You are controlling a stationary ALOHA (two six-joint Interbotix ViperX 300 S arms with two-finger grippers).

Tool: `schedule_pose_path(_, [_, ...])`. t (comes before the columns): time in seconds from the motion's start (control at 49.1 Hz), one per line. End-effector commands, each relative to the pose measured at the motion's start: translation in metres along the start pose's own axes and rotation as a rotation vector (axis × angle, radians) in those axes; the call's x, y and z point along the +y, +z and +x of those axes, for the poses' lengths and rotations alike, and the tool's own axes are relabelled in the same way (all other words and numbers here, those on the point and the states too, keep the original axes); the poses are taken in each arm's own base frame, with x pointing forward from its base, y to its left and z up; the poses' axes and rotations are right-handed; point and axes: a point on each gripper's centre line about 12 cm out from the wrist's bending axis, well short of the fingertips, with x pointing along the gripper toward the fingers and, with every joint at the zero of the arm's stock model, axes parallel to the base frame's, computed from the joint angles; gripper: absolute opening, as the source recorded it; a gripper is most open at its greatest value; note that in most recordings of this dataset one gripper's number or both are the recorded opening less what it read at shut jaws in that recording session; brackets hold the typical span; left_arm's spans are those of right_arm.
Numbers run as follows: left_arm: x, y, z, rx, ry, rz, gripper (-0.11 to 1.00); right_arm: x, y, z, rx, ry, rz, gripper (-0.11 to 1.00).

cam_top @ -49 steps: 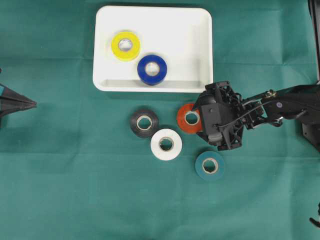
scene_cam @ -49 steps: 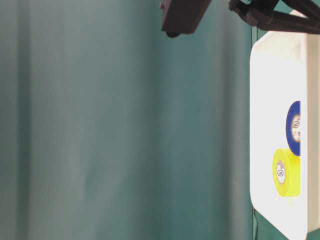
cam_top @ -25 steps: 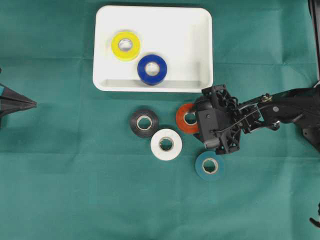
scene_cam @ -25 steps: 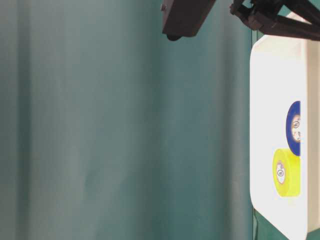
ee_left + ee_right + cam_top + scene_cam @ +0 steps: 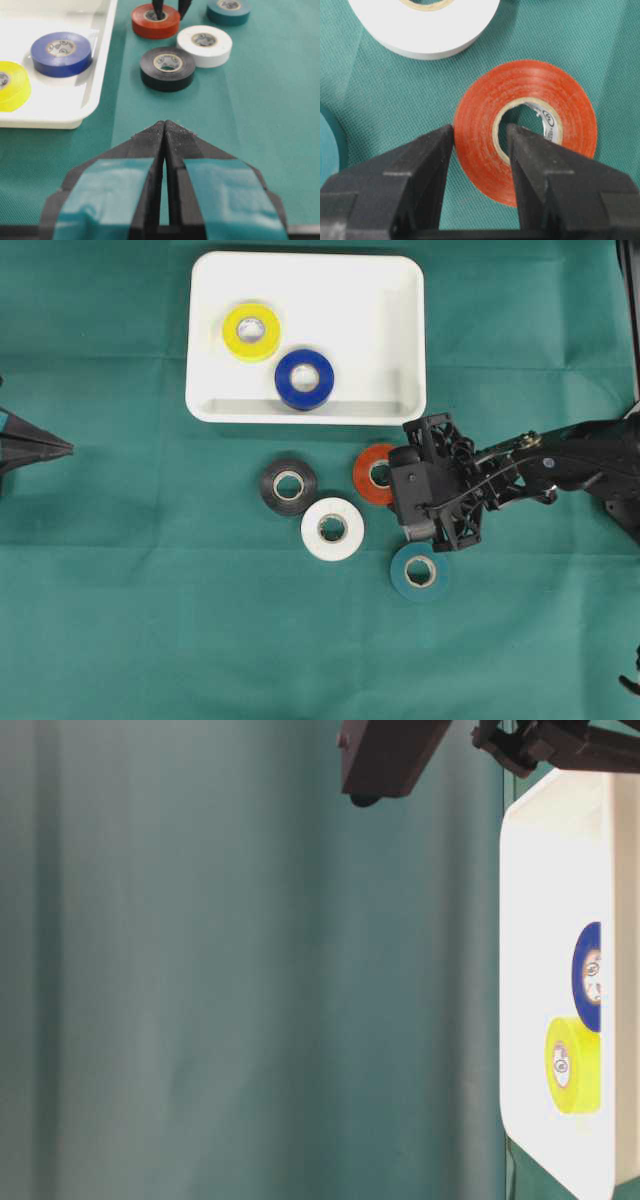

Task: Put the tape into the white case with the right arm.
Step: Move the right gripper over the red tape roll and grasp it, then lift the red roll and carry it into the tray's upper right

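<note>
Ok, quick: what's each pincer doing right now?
Left pincer: closed, empty, parked away from the tapes.
Right pincer: closing on the wall of the orange tape, one finger in its hole.

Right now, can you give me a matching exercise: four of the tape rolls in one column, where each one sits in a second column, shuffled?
Column one:
1. yellow tape roll
2. orange tape roll
3. teal tape roll
4. black tape roll

Column two:
A. on the cloth, left of the white roll's upper edge in the overhead view
B. straddled by the right gripper, one finger in its core
C. inside the white case
D. on the cloth, nearest the overhead view's bottom edge

Pairs: 1-C, 2-B, 3-D, 4-A
</note>
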Motion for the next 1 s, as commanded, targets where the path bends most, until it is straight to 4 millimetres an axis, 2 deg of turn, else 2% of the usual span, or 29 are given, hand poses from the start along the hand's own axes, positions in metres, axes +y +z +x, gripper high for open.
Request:
schedule_pose_path(0.0, [0.0,0.005,0.001,-0.006,0.003,0.0,0.0,0.0,0.012,-0.003,-0.035,0.0,0.004,0.05])
schedule_pose_path(0.163, [0.0,0.005,0.001,-0.006,0.003,0.0,0.0,0.002,0.022,-0.011,-0.069,0.001,-0.001,0.02])
schedule_pose_path(0.346, [0.0,0.005,0.001,-0.006,0.003,0.0,0.0,0.004,0.042,-0.034,-0.118,-0.019,-0.011,0.02])
schedule_pose_path(0.55, [0.0,0.005,0.001,-0.006,0.003,0.0,0.0,0.005,0.051,-0.05,-0.148,-0.033,-0.012,0.02])
schedule_pose_path(0.795, [0.0,0.005,0.001,-0.006,0.003,0.0,0.0,0.003,0.052,-0.052,-0.154,-0.036,-0.008,0.02])
schedule_pose_path(0.978, [0.0,0.005,0.001,-0.006,0.003,0.0,0.0,-0.012,0.05,-0.051,-0.144,-0.068,0.022,0.02])
